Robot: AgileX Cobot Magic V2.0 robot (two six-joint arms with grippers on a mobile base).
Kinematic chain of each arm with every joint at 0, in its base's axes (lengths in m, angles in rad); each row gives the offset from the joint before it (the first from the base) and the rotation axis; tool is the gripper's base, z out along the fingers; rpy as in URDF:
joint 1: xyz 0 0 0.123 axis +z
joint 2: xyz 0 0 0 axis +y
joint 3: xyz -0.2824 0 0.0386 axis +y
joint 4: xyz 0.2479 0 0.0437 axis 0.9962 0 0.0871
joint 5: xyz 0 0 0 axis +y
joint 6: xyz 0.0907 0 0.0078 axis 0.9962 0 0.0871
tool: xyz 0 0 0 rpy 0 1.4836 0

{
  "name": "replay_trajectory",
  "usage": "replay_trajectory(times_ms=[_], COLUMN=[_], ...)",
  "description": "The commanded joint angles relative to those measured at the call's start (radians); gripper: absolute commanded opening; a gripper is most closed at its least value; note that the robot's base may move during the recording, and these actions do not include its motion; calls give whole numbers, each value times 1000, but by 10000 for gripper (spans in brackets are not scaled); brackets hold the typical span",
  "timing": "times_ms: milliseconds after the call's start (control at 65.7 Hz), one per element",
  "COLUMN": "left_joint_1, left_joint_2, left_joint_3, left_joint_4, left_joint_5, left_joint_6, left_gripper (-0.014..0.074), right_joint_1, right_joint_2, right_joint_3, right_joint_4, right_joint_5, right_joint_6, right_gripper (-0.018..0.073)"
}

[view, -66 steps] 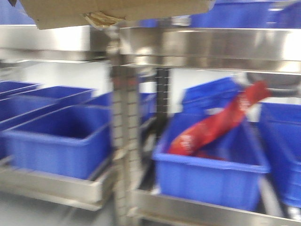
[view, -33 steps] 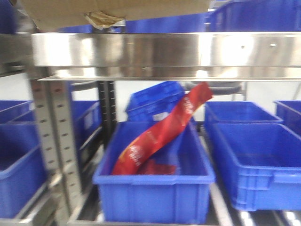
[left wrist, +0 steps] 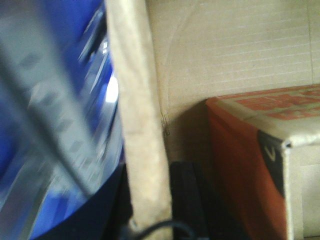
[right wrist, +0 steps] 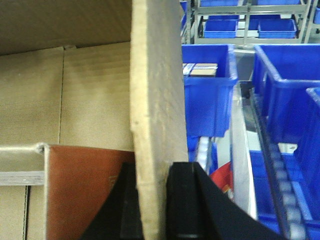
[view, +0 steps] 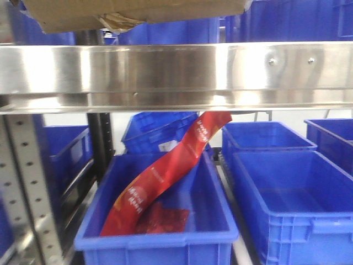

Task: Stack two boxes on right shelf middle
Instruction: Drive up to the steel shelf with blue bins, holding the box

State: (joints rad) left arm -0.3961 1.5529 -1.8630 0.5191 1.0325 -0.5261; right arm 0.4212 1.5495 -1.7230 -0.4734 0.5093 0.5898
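- Two pincers carry one cardboard box, which hangs just above the front rim of the shelf. Its underside, with torn tape, is clear of the steel.
- The right gripper is clamped on a thin box wall, with a black finger on each face. The left gripper looks likewise closed on a wall, though that view is blurred.
- A red-and-white printed carton rides inside the box.
- Likely risks: going forward too low would catch the bottom edge on the rim. The pinched walls could buckle or slip under the carton's weight. Blue bins behind the rim may block the landing spot.
- Below the rim, a red packet carries white lettering too soft to read. The carton's print is also illegible.
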Motion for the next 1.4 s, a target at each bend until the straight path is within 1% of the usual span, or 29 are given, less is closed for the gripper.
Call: replay_trajectory(times_ms=[0, 1172, 1217, 1263, 1293, 1339, 1385], left_joint_1=[-6, -6, -6, -6, -6, -6, -6], left_joint_2=[-10, -10, -10, -10, -10, -10, -10], left_joint_3=[-9, -9, -9, -9, -9, -9, -9], left_joint_4=[-39, -39, -37, -32, -30, -30, -30], left_joint_5=[-55, -55, -57, -67, -83, -101, -124], left_joint_6=[2, 2, 2, 2, 2, 2, 2], left_gripper=[-111, -111, -111, -111, -111, -111, -111], right_joint_1=[10, 10, 10, 10, 10, 10, 10], right_joint_2=[-13, -13, -13, -13, -8, -3, 5], right_joint_3=[-12, -12, -12, -12, -12, -12, -12], right_joint_4=[28, 28, 28, 28, 28, 28, 28], right_joint_5=[-150, -150, -119, -35, 53, 148, 209], right_joint_6=[13, 11, 11, 11, 11, 11, 11], right_gripper=[-153, -153, -153, -153, -153, -153, -153])
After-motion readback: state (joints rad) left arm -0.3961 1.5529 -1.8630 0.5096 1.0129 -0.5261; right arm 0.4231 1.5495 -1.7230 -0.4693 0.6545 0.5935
